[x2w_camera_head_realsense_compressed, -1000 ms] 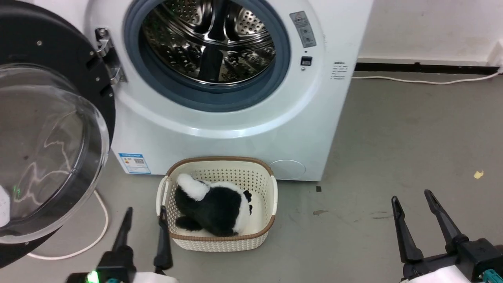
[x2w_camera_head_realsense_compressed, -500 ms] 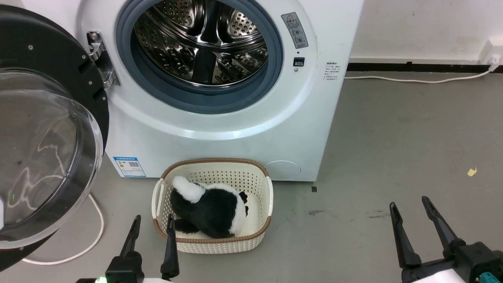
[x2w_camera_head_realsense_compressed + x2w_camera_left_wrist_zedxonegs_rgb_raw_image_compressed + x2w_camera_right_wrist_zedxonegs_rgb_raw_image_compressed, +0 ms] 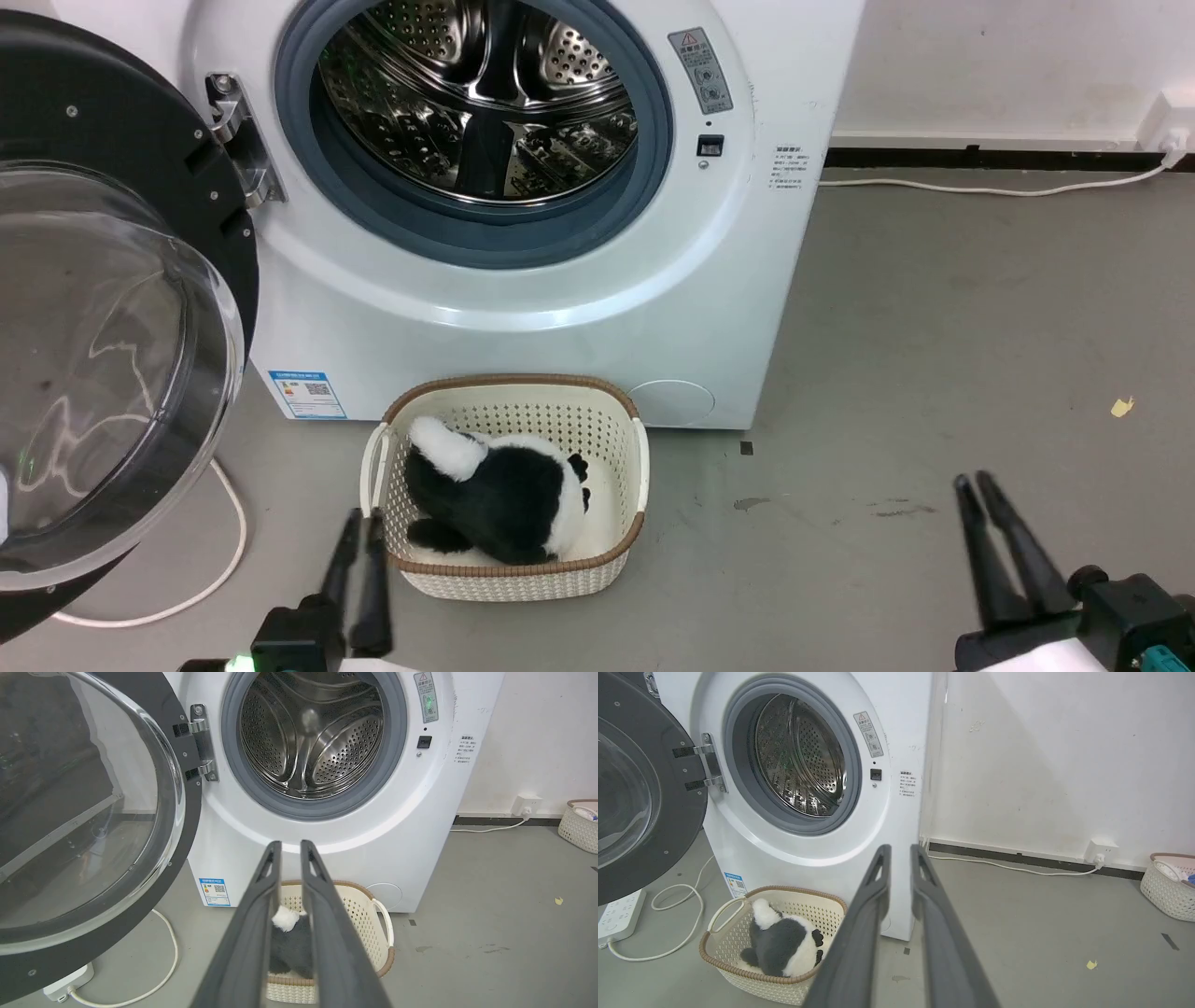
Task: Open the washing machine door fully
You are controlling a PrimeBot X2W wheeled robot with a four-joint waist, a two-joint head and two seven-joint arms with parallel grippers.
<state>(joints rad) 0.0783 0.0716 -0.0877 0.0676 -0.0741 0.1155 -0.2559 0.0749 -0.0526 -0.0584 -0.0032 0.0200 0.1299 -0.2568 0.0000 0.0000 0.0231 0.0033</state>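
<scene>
1. My left gripper (image 3: 364, 515) had its fingers drawn together on nothing. The right gripper (image 3: 972, 480) was likewise pinched closed and empty.
2. The washing machine door (image 3: 103, 327) stood swung wide, ahead and to the left of the left gripper and well apart from it, hinged beside the drum mouth (image 3: 476, 112).
3. I judged the left arm much the nearer. Any last push would go leftward against the door's inner face.
</scene>
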